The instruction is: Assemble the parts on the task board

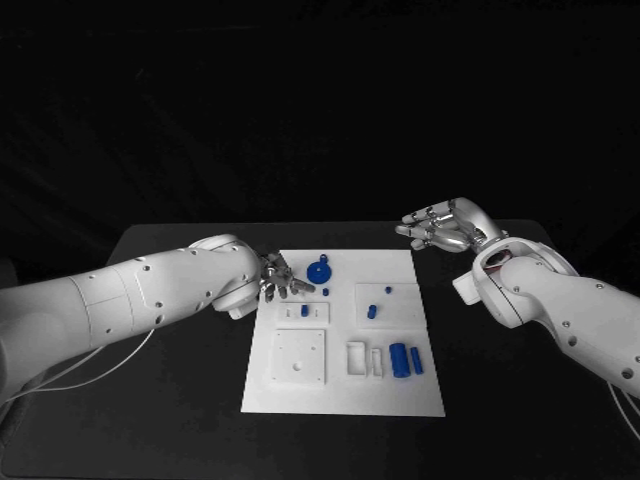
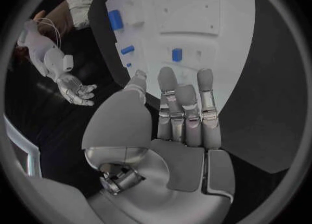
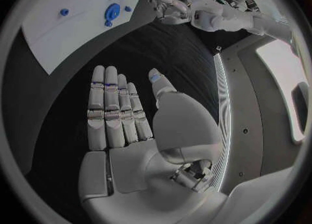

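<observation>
Both hands empty, fingers apart, at the far end of the task board (image 1: 342,400).

The left hand (image 1: 283,278) hovers over the board's far left edge, beside the round blue part (image 1: 319,271). The right hand (image 1: 443,228) hangs over the black desk (image 1: 190,400) off the far right corner. Other blue parts (image 1: 402,359) sit on the board.

White task board (image 1: 342,395) flat mid-table, long side running away from the robot; round blue part (image 1: 319,270) near the far left corner; small blue pieces (image 1: 304,311) across the middle. Two blue cylinders (image 1: 402,360) lying side by side toward the near right.
</observation>
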Robot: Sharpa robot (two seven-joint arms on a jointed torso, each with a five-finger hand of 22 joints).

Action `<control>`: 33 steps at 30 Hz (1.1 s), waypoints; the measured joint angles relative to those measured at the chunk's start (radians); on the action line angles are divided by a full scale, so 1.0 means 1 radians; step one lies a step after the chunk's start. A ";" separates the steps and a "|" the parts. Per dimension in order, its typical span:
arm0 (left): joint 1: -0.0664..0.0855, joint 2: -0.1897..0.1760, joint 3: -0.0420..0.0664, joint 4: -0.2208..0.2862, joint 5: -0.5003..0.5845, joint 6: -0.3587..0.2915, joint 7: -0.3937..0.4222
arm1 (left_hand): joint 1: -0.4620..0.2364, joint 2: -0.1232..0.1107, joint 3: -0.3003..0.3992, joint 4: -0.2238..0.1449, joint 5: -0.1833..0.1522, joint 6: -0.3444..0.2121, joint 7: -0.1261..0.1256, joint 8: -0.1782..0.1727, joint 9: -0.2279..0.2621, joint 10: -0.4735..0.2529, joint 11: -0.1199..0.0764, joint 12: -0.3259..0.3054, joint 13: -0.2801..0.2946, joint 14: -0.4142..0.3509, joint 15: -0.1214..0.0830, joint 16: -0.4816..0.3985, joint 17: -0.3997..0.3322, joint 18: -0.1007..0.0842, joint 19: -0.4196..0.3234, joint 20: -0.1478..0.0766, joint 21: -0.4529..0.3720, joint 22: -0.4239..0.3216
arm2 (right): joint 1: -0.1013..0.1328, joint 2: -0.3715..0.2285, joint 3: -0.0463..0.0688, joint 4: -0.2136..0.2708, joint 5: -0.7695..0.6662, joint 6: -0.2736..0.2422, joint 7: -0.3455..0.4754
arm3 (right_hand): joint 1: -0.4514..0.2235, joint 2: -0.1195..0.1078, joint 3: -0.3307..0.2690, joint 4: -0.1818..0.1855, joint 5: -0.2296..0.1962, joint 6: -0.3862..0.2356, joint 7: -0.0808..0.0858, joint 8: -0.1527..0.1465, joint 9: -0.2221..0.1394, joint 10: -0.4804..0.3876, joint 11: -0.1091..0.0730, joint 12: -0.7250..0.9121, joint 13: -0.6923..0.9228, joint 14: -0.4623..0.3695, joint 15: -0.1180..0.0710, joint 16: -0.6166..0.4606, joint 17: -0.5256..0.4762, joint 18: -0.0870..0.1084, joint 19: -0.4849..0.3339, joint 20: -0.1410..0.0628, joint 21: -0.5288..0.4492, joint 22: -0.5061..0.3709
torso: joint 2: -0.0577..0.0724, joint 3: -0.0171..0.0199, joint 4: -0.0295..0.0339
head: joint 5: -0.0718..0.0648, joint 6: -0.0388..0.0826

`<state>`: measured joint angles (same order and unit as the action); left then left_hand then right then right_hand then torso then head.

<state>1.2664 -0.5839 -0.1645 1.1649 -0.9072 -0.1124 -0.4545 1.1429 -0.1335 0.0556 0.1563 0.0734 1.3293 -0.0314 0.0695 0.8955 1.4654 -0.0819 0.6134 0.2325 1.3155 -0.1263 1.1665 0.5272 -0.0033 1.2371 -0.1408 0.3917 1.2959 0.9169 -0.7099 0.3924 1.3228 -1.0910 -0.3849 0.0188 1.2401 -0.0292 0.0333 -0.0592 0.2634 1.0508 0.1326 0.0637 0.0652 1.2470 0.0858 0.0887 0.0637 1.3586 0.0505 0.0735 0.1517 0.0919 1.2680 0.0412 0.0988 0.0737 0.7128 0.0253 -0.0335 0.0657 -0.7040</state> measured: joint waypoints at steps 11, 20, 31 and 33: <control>0.091 0.071 0.006 -0.218 0.074 0.121 0.035 | 0.005 0.138 -0.085 -0.138 0.127 -0.195 0.084 0.000 -0.610 -0.004 0.034 -0.059 -0.007 -0.026 0.023 -0.016 -0.079 0.001 0.012 0.024 -0.106 -0.007 | 0.000 0.006 0.000 -0.009 0.008 -0.001 0.002 | 0.000 0.000 0.000 0.000 0.006 0.000 0.000 0.000 0.000 0.000 0.000 0.000 0.000 -0.003 0.003 0.000 -0.004 0.000 -0.004 0.004 -0.004 0.000 | 0.005 0.0009 -0.0049 | 0.007 0.019; 0.101 0.149 0.006 -0.392 0.098 0.214 0.049 | -0.036 0.111 -0.069 -0.092 0.105 -0.206 0.088 0.000 -0.630 -0.011 0.041 -0.059 0.001 -0.035 0.032 -0.008 -0.088 0.001 0.016 0.028 -0.132 0.012 | 0.000 0.009 0.000 -0.008 0.011 -0.002 0.004 | 0.000 0.000 0.000 0.000 0.016 0.000 0.000 0.000 0.000 0.000 0.000 0.000 0.000 -0.003 0.003 0.000 -0.006 0.000 -0.004 0.004 -0.004 0.000 | 0.017 -0.0009 -0.0142 | 0.018 0.035; 0.102 0.205 0.005 -0.516 0.098 0.301 0.051 | -0.043 0.089 -0.057 -0.080 0.139 -0.207 0.066 0.101 -0.479 -0.021 0.032 -0.024 0.035 -0.047 0.026 0.032 -0.087 0.002 0.023 0.021 -0.142 0.012 | 0.000 0.008 0.000 0.006 0.013 -0.006 0.004 | 0.000 0.000 -0.003 0.003 0.016 -0.003 0.003 0.000 0.000 0.000 0.000 0.000 0.000 -0.005 0.005 0.000 -0.009 0.000 -0.004 0.004 -0.004 -0.001 | 0.035 -0.0003 -0.0269 | 0.034 0.050; 0.101 0.209 0.004 -0.528 0.095 0.309 0.051 | -0.050 0.081 -0.057 -0.080 0.148 -0.232 0.058 0.151 -0.374 -0.030 0.030 -0.013 0.048 -0.051 0.023 0.042 -0.087 0.002 0.023 0.021 -0.129 0.012 | 0.000 0.008 0.000 0.008 0.015 -0.008 0.005 | 0.000 0.000 -0.003 0.003 0.016 -0.003 0.003 0.000 0.000 -0.007 0.000 0.000 0.000 -0.007 0.006 0.000 -0.009 0.000 -0.011 0.004 -0.004 -0.001 | 0.038 0.0003 -0.0294 | 0.037 0.052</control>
<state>1.3671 -0.3745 -0.1602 0.6371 -0.8118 0.1961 -0.4030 1.0925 -0.0521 -0.0014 0.0764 0.2217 1.0974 0.0266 0.2206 0.5218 1.4355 -0.0522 0.6000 0.2806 1.2646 -0.1036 1.2085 0.4402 -0.0011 1.2598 -0.1198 0.2623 1.3080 0.9173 -0.7021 0.3924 1.3312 -1.0757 -0.3929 0.0235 1.2401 -0.0291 0.0306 -0.0564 0.2798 1.0474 0.1359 0.0637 0.0652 1.2398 0.0858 0.0887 0.0640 1.3520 0.0570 0.0735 0.1428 0.0921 1.2574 0.0449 0.0949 0.0726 0.7512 0.0256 -0.0629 0.1028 -0.6518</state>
